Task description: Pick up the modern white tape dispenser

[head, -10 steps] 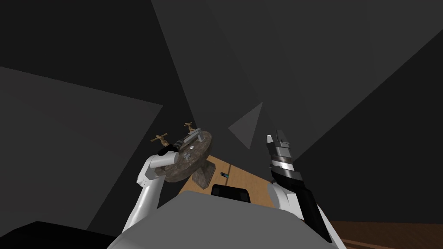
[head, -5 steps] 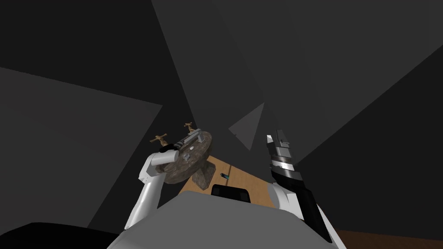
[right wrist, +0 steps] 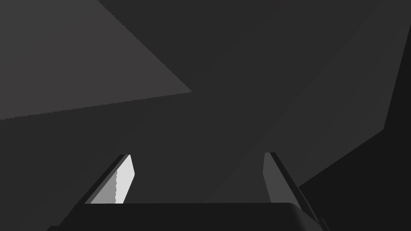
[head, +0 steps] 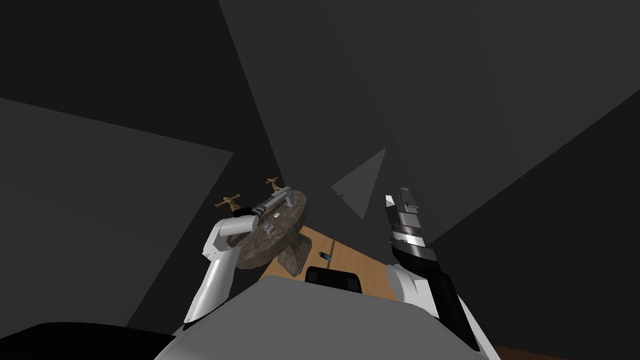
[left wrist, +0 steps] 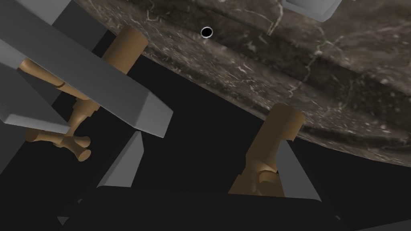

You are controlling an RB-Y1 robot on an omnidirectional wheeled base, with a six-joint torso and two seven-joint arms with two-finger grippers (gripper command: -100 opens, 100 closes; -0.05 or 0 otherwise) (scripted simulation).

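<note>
**A:** While the right gripper [head: 398,199] stands raised at my one o'clock, how are its fingers?

**B:** Spread wide, gripping nothing.

**A:** And down by the floor?

**B:** At twelve o'clock a tan wooden floor strip [head: 356,262] carries a tiny teal-and-dark object [head: 324,253], too small to name. Just toward eleven o'clock a stone pedestal [head: 294,253] holds up a round basin [head: 289,225] of dark veined stone.

**A:** Where is the left arm?

**B:** It reaches over that basin at eleven o'clock. The left gripper [left wrist: 209,137] has its fingers [left wrist: 126,164] wide apart, pointing across the far rim and closed on nothing.

**A:** What lies in the bowl?

**B:** A small light grey block [head: 270,230], and at its twelve o'clock a small white round spot [head: 275,214]. A black hole ringed in white [left wrist: 206,32] sits in the stone wall beyond the fingers.

**A:** The tape dispenser [left wrist: 92,76]?

**B:** I take it to be the long, angular piece, drawn grey rather than white. It lies along the far rim and runs toward two o'clock from the left gripper. Its blunt end sits just beside one finger, outside the gap and apart from it.

**A:** And past the rim?

**B:** A brass tap [left wrist: 263,160] rises close against the other finger; whether they touch, I cannot tell. A second brass tap [left wrist: 78,146], cross-handled, stands partly behind the dispenser. Dark grey walls [head: 437,94] close it all off.
</note>
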